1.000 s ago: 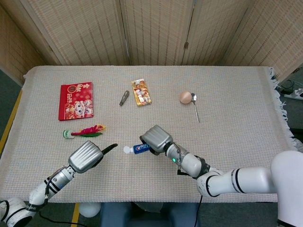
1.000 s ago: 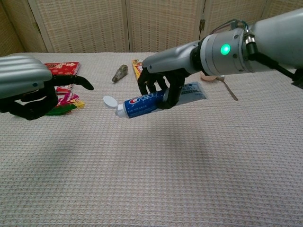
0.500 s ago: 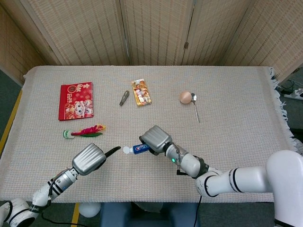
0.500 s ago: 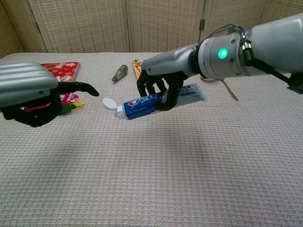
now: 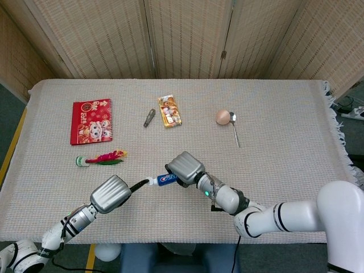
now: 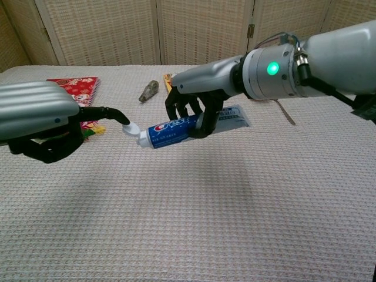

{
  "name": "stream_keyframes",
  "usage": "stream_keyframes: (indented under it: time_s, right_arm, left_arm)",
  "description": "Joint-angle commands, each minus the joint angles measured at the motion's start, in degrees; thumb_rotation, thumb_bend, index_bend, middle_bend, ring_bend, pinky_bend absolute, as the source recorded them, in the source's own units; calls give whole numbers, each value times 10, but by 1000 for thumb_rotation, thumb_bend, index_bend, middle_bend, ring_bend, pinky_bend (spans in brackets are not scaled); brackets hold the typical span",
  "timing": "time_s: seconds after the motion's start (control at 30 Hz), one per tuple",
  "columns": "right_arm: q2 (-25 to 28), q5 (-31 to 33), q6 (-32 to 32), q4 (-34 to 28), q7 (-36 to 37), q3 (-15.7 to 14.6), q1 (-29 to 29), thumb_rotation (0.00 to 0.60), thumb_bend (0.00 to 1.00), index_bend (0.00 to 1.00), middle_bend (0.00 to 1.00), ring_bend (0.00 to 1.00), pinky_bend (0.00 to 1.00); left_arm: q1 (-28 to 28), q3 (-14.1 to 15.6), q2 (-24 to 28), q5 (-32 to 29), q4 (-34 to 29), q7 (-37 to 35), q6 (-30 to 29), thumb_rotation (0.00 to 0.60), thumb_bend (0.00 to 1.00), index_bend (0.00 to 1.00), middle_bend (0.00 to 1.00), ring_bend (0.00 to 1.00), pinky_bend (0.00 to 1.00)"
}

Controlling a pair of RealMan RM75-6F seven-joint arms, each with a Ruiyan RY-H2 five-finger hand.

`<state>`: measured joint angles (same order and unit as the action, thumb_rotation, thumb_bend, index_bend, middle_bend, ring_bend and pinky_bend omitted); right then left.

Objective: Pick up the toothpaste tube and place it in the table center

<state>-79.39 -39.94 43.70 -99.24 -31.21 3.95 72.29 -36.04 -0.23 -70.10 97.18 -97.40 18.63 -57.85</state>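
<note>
My right hand grips the blue and white toothpaste tube around its middle. The tube lies roughly level just above the cloth near the table's front, its white cap pointing to my left. Coming in from the left, my left hand has one black finger stretched out, its tip touching the cap. Its other fingers are curled under the palm with nothing in them.
On the left lie a red booklet and a feathered shuttlecock. Further back are a small grey metal piece, a snack packet, an egg and a spoon. The woven tablecloth covers the table.
My left hand has moved right towards the tube, and its outstretched finger now touches the cap. My right hand has shifted the tube slightly left.
</note>
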Motion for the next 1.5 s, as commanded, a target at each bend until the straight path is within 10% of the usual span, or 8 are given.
stream_keyframes:
  time_s: [0.03, 0.7, 0.83, 1.13, 1.5]
  right_arm:
    - [3, -6, 1, -1, 7, 1, -4, 600, 761, 570, 519, 590, 556]
    - [13, -108, 30, -16, 90, 22, -61, 600, 762, 576, 523, 599, 556]
    - [15, -135, 42, -14, 118, 21, -84, 600, 762, 576, 523, 599, 556]
    - [-42, -213, 76, 23, 221, 29, -141, 600, 761, 579, 524, 602, 556]
    - [-145, -273, 112, 82, 318, 46, -184, 600, 761, 593, 527, 601, 556]
  left_arm:
    - [2, 2, -1, -5, 2, 5, -2, 600, 757, 155, 903, 835, 856]
    - [21, 1, -3, -38, 5, -49, -34, 600, 753, 87, 856, 774, 823]
    - [33, -10, 15, -57, 12, -124, -58, 600, 687, 28, 634, 612, 676]
    - [58, -35, 35, -93, 14, -311, -103, 600, 198, 0, 126, 109, 223]
    - [61, -47, 41, -92, -6, -415, -113, 342, 70, 2, 75, 49, 21]
